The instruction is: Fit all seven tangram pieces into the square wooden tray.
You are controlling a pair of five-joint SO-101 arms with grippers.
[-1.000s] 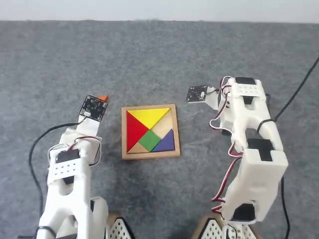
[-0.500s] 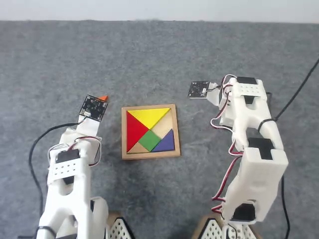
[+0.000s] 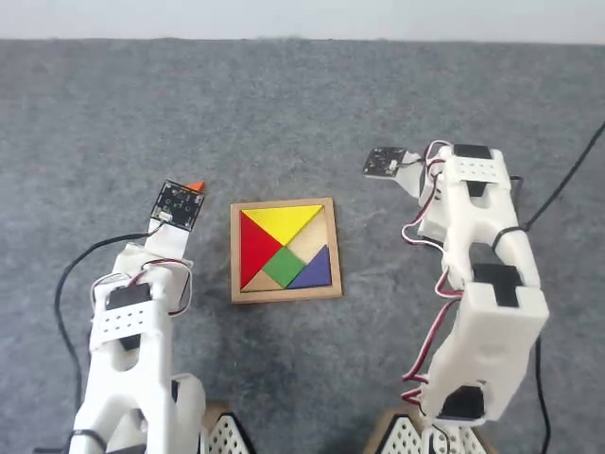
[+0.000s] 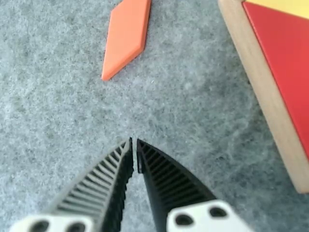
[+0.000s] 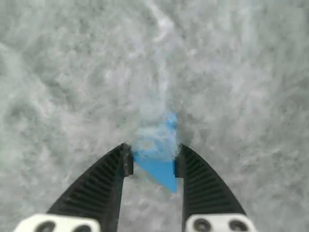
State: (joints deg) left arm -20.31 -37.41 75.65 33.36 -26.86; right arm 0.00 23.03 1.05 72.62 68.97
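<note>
2 white arms, black end effectors (red cables).

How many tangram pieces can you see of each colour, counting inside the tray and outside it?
yellow piece, in the tray: 1
red piece, in the tray: 1
green piece, in the tray: 1
purple piece, in the tray: 1
orange piece, outside the tray: 1
light blue piece, in the right gripper: 1
Total: 6
</note>
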